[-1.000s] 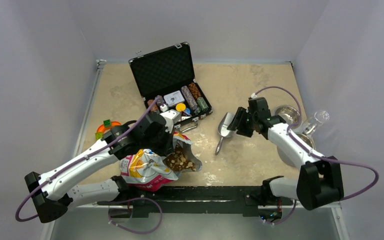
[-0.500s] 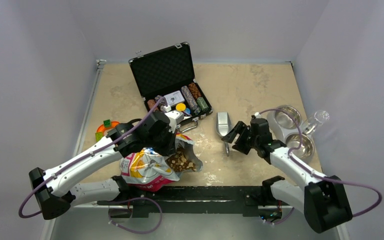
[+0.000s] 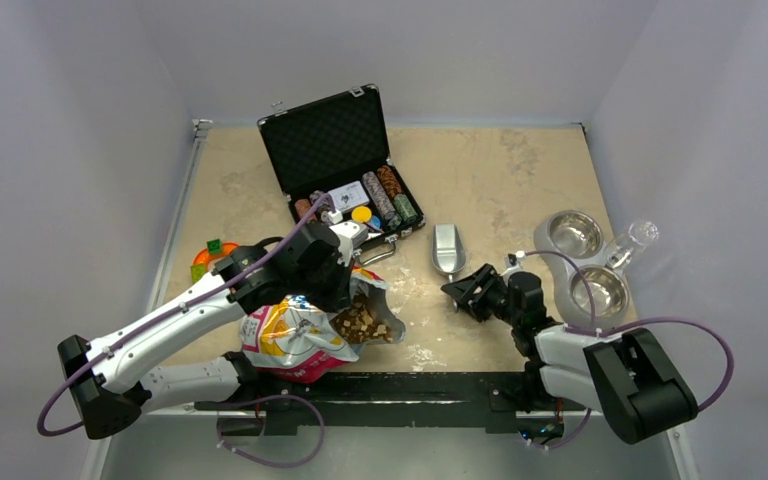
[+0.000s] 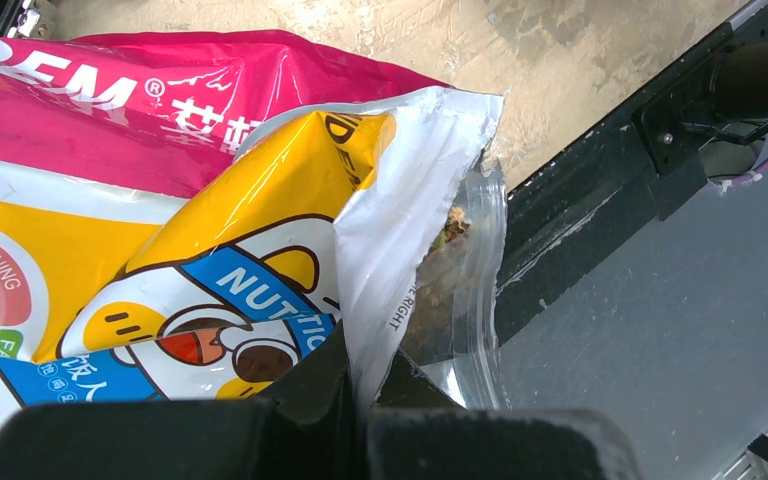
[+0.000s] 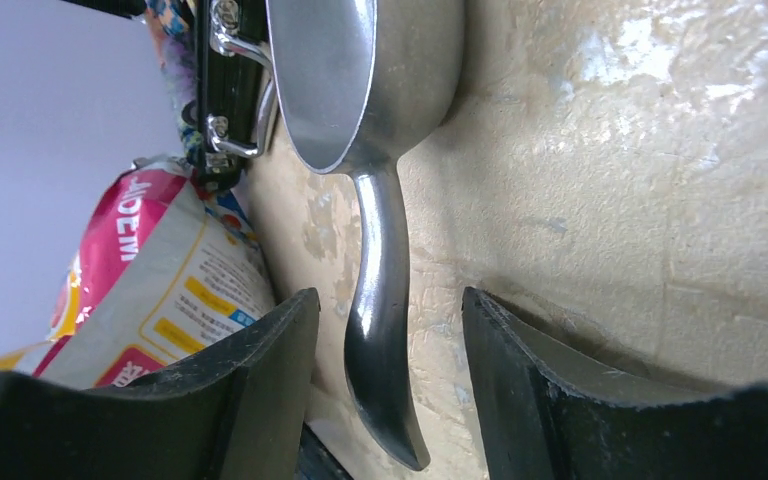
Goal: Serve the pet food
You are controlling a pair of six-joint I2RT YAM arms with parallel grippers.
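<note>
Left claw (image 4: pixel 362 400): pressed together on the torn white lip of the crinkly pink-yellow-white printed bag (image 3: pixel 295 340), lower left of the top view. I'd guess it pinches there to keep the mouth propped open and facing right.

Pet food: the small brown kibble pellets (image 3: pixel 358 322) sit in the bag's open mouth, lower centre-left. I can't see any in the bowls.

Right claw (image 5: pixel 385 330): spread, one finger on each side of the thin handle of the shiny metal scoop (image 3: pixel 447 247). The wrist view shows a gap on both sides, so nothing is gripped.

Scoop: lies flat on the beige bench (image 3: pixel 480 170), cup end toward the top of the frame and handle toward the arms. That suits a grab from the near side.

Stage: looks to me like the scoop pickup, with nothing served yet.

Bowls: twin steel bowls in a grey holder (image 3: pixel 575 233), right side, well apart from the bag. The food has to cross the middle to get there.

Open room: bare bench between the scoop and the bag mouth, which is the obvious lane.

Tight spots: the open black chip case (image 3: pixel 332 140) sits just up-left of the scoop. The black rail (image 3: pixel 410 385) runs along the near edge right under the bag. A clear glass bottle (image 3: pixel 635 238) stands just beside the bowls.
</note>
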